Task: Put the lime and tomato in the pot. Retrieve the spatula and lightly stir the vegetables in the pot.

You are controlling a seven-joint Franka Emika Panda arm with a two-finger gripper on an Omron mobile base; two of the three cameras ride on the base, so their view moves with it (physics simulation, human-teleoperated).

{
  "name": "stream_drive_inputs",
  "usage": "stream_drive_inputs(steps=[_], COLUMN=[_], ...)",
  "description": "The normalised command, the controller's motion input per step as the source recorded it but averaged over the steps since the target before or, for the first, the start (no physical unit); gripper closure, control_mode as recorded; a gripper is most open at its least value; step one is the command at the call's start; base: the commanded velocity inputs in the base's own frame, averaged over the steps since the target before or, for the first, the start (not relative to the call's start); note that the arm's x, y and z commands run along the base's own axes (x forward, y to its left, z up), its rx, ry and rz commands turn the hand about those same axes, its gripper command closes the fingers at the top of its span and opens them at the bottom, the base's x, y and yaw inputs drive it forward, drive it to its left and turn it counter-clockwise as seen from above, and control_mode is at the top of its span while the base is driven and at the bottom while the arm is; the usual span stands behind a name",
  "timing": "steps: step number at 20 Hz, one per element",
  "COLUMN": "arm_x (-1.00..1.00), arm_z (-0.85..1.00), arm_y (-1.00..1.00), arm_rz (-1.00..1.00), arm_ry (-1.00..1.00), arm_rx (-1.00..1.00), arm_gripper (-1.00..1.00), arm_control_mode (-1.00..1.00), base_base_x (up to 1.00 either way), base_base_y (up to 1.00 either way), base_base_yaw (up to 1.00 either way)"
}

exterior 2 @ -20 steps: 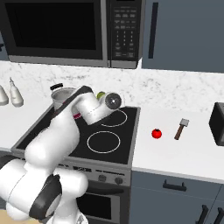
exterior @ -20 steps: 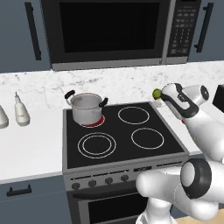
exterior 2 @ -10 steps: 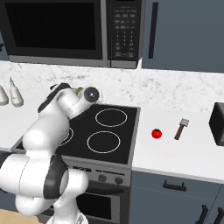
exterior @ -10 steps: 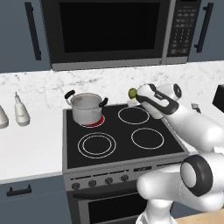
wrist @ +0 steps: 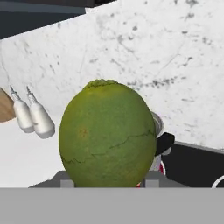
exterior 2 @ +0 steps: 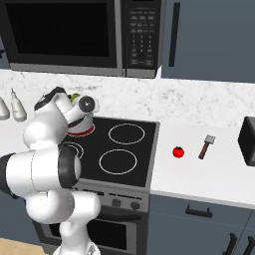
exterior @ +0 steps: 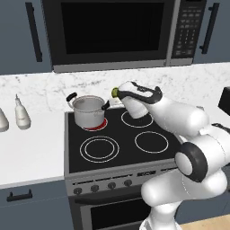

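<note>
A green lime [wrist: 107,135] sits between my gripper's fingers and takes up most of the hand view. My gripper [exterior: 116,93] is shut on the lime [exterior: 115,91], held in the air just right of the steel pot [exterior: 89,110], slightly above its rim. The pot stands on the glowing back-left burner; in the hand view its rim [wrist: 156,124] and a black handle peek out behind the lime. The red tomato [exterior 2: 178,152] lies on the counter right of the stove. Beside the tomato rests the spatula [exterior 2: 206,147]. My arm hides most of the pot in the right base view.
Two white bottles [exterior: 21,114] stand on the left counter. The black stovetop [exterior: 150,141] has several burners. A microwave [exterior: 112,31] hangs low over the stove. A dark appliance [exterior 2: 247,141] sits at the far right of the counter.
The arm has swung left across the back of the stove, carrying the lime from the right rear burner to just beside the pot.
</note>
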Motion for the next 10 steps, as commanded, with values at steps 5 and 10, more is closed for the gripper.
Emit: stream_drive_inputs(steps=[5,10], arm_x=[0.56,0.39], arm_z=[-0.12,-0.22], arm_y=[0.6,0.61], arm_rz=[0.0,0.0], arm_ry=[0.01,0.0], arm_rx=[0.01,-0.01], arm_gripper=[1.0,1.0], arm_control_mode=[-1.0,-1.0], base_base_x=[0.0,0.0], base_base_y=[0.0,0.0], base_base_yaw=[0.0,0.0])
